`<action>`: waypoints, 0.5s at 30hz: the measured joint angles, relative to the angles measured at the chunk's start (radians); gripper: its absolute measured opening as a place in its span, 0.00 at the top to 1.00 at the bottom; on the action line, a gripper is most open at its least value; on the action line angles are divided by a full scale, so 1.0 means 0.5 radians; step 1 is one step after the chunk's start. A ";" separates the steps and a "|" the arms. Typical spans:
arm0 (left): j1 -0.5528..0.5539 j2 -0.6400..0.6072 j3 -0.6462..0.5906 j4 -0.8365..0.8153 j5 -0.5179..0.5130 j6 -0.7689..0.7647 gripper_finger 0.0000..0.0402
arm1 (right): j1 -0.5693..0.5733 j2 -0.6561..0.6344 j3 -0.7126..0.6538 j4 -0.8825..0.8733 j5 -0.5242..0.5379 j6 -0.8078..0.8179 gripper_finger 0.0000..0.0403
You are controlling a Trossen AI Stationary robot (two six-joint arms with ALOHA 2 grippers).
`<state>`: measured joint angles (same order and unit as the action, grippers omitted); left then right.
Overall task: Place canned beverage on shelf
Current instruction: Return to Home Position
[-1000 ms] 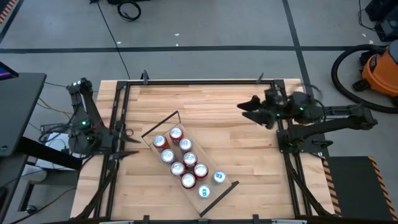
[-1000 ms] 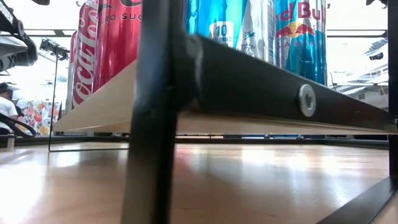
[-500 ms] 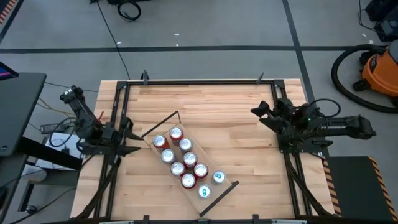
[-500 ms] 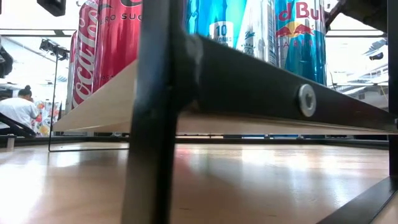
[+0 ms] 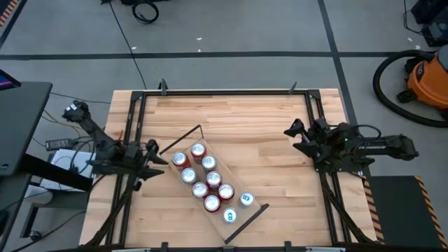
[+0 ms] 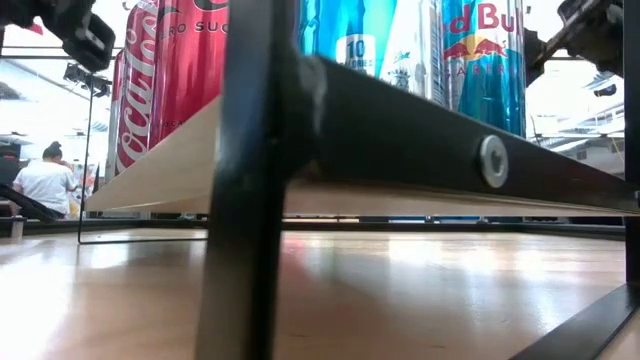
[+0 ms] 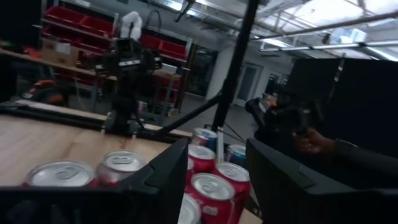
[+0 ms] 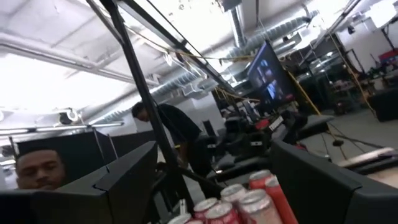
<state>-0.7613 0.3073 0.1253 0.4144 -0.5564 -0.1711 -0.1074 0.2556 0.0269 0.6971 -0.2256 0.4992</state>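
**Flanking a stocked shelf, both grippers hold nothing**

Ten beverage cans (image 5: 208, 183) stand in two rows on the shelf (image 5: 253, 208), angled across the tabletop (image 5: 238, 119). Left gripper (image 5: 155, 158) and right gripper (image 5: 294, 134) sit at opposite table edges, fingers spread and empty — stocking looks finished.

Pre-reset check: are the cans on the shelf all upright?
Upright: high view shows round tops on all cans on the shelf.
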 joint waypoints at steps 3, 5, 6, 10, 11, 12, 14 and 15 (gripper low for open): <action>0.073 0.000 -0.012 0.011 0.024 -0.033 0.57 | -0.004 -0.033 -0.039 0.043 -0.029 0.054 0.20; 0.140 0.000 -0.012 0.029 0.108 -0.035 0.57 | -0.005 -0.057 -0.041 0.075 -0.110 0.040 0.20; 0.176 0.000 -0.012 0.031 0.153 -0.041 0.57 | -0.006 -0.076 -0.041 0.090 -0.143 0.013 0.20; 0.315 0.000 -0.012 0.027 0.390 -0.081 0.57 | -0.007 -0.158 -0.041 0.071 -0.127 -0.257 0.20; 0.346 0.000 -0.012 0.026 0.447 -0.092 0.57 | -0.007 -0.162 -0.041 0.051 -0.055 -0.343 0.20; 0.375 0.000 -0.012 0.026 0.487 -0.099 0.57 | -0.007 -0.161 -0.041 0.022 0.044 -0.409 0.20; 0.421 0.000 -0.012 0.018 0.528 -0.107 0.57 | -0.008 -0.160 -0.041 -0.082 0.285 -0.461 0.20; 0.438 0.000 -0.012 0.011 0.532 -0.107 0.57 | -0.008 -0.160 -0.041 -0.151 0.408 -0.467 0.20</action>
<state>-0.5421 0.3073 0.1191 0.4198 -0.2904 -0.2245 -0.1112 0.1757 0.0063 0.6214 -0.0215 0.2655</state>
